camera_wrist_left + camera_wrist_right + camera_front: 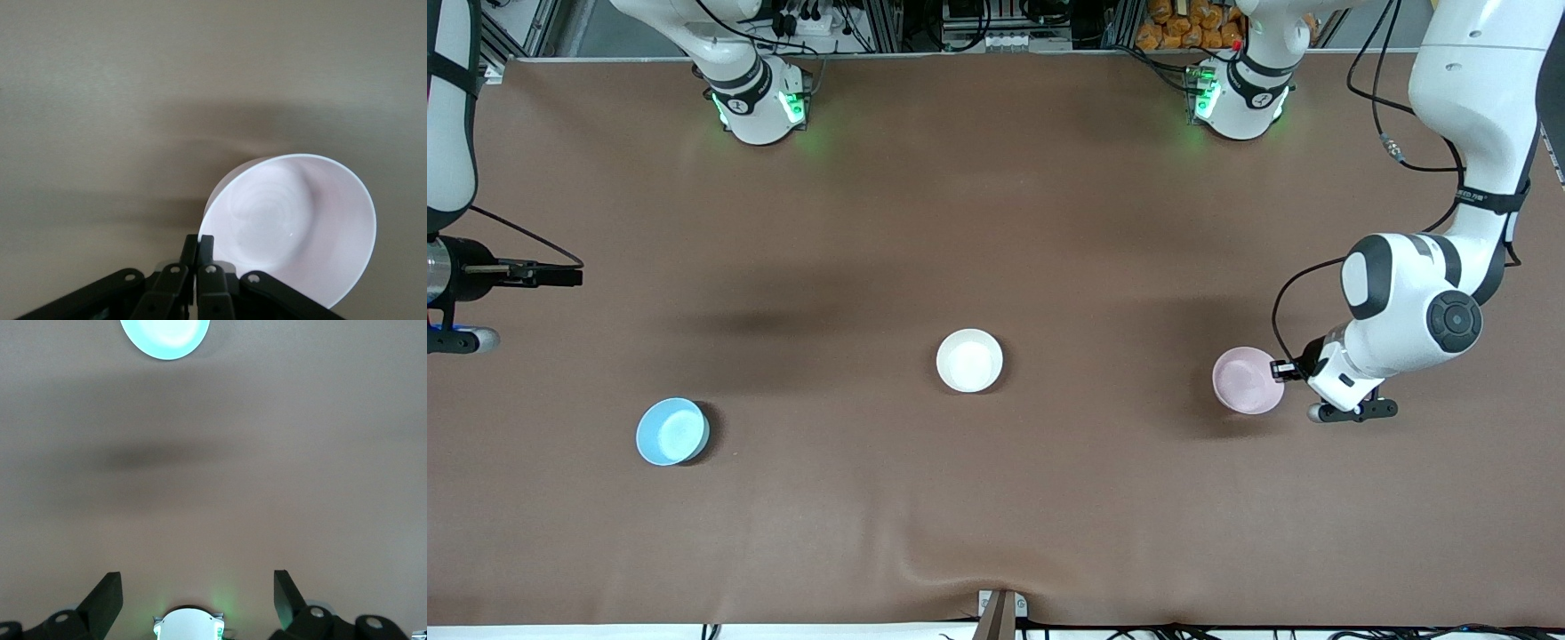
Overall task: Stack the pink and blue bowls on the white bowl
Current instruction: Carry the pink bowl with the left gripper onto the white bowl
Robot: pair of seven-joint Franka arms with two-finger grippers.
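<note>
Front view: your left gripper (1283,367) is at the rim of the pink bowl (1247,380), toward the left arm's end of the table. Left wrist view shows the fingers (198,250) pinched together on the rim of that pink bowl (293,227), one inside and one outside as far as you can make out; the bowl looks tilted and its shadow sits apart from it, so it's probably just off the table (996,204), though the angle doesn't settle that.

White bowl (969,360) sits upright mid-table, well apart from the pink one, nothing in it. Blue bowl (671,431) is toward the right arm's end, a bit nearer the front camera than the white bowl, also on its own.

Your right gripper (560,276) waits up in the air over that end of the table. Right wrist view: its fingers (107,600) are spread wide with nothing between them, and the blue bowl (165,337) is visible well ahead.
</note>
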